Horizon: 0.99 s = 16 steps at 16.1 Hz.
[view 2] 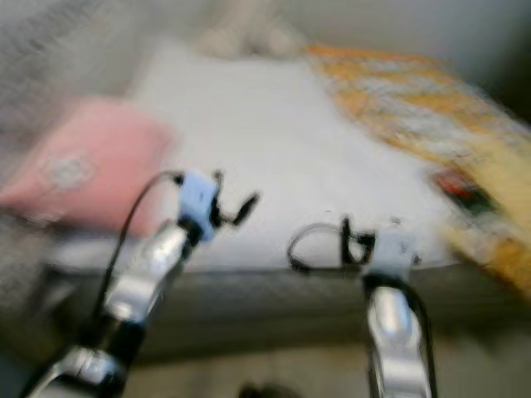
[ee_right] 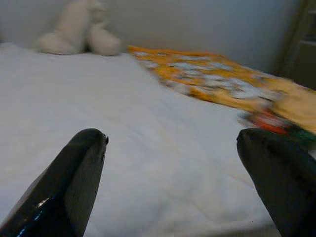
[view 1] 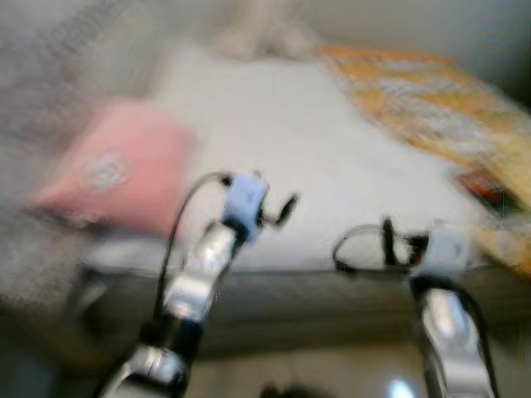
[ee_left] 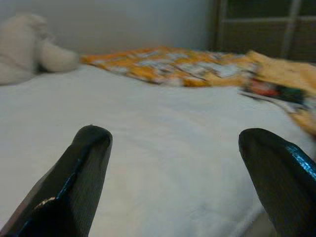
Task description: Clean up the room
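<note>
**Both arms raised at the near edge of the bed**

The head views are blurred. They show a bed with a white sheet (view 1: 315, 141), the two silver arms reaching up in front of its near edge. The left gripper (view 1: 286, 207) hangs over the sheet near that edge, and the right gripper (view 1: 383, 240) sits right at the edge, further along toward the right side. A pink square cushion (view 1: 116, 170) lies at the left edge of the bed, close beside the left arm. An orange and yellow patterned blanket (view 1: 431, 104) is spread along the right side, running from the far end to the near right corner, with a small red and green item (view 1: 485, 189), too blurred to identify, lying on it. A pale soft toy (view 1: 261, 33) sits at the far edge.

The wrist views are sharper. The left wrist view shows the left gripper's two black fingers (ee_left: 81, 173) spread wide with nothing between them, bare sheet beyond. The right wrist view shows the same of the right gripper's fingers (ee_right: 74, 175), wide apart and empty. Neither shows the pink cushion; both show the cream toy and the blanket more clearly
</note>
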Motion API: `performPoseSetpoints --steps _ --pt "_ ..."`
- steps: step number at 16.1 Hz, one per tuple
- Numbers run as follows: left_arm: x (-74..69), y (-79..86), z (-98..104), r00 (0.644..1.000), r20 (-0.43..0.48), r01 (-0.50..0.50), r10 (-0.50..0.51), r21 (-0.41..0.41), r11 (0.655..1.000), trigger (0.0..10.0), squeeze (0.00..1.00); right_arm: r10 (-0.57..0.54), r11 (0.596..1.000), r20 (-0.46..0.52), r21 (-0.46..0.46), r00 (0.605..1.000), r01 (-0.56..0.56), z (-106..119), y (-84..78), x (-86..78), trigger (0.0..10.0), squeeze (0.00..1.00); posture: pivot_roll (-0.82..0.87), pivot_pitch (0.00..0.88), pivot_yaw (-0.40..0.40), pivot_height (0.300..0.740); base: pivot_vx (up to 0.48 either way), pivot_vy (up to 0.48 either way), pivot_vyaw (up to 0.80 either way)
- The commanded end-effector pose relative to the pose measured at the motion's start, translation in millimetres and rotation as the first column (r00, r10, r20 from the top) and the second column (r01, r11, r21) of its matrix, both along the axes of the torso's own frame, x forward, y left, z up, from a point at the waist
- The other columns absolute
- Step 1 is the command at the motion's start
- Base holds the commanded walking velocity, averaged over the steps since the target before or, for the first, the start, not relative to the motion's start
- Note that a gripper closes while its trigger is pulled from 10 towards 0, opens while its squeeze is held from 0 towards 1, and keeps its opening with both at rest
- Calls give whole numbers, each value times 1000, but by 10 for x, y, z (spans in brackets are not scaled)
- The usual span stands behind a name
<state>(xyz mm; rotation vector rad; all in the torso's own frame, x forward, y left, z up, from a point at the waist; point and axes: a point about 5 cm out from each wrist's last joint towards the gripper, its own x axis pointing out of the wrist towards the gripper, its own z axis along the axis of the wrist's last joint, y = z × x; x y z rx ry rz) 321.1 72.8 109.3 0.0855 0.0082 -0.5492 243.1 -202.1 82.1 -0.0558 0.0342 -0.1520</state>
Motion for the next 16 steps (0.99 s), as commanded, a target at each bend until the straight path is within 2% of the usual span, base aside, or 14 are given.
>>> performPoseSetpoints --steps 1,2,4,5,8,10,11,12,14,16 --pt "39 13 1 998 -8 -61 61 10 998 10000 0 10 1000 45 -9 999 -10 115 7 103 10000 0 51 0 -30 740 262 -398 0" --pt "60 52 -24 993 -34 -112 112 1 994 10000 0 12 1000 49 -8 999 -12 130 8 118 10000 0 51 0 -25 740 281 -386 0" --pt "86 233 -145 960 -121 -254 252 -2 967 10000 0 21 1000 49 -5 999 -20 139 -14 141 10000 0 48 0 -18 740 338 -338 0" --pt "78 288 -198 952 -122 -276 280 47 960 10000 0 27 1000 41 0 999 -27 128 -35 144 10000 0 52 0 -18 740 405 0 0" --pt "119 371 -169 930 -84 -353 358 72 933 10000 0 29 999 36 19 999 -30 119 -51 163 10000 0 56 0 -18 740 0 0 0" --pt "122 598 -208 856 -126 -503 502 24 864 10000 0 -40 996 78 79 996 34 145 -120 147 10000 0 58 0 -19 740 0 0 0" --pt "98 679 -212 837 -136 -537 530 -13 844 10000 0 -97 991 103 105 990 86 135 -193 98 10000 0 62 0 -22 740 0 0 0" --pt "81 672 -185 853 -98 -515 512 -10 857 10000 0 -111 989 101 105 989 101 100 -222 47 10000 0 65 0 -24 740 0 0 0" --pt "73 554 -133 892 -47 -449 449 8 893 10000 0 -85 992 78 99 993 77 25 -202 -8 10000 0 67 0 -25 740 0 0 0" --pt "70 547 -130 890 -59 -453 451 -14 892 10000 0 -74 993 67 98 995 67 5 -199 -18 10000 0 65 0 -24 740 0 -120 0"
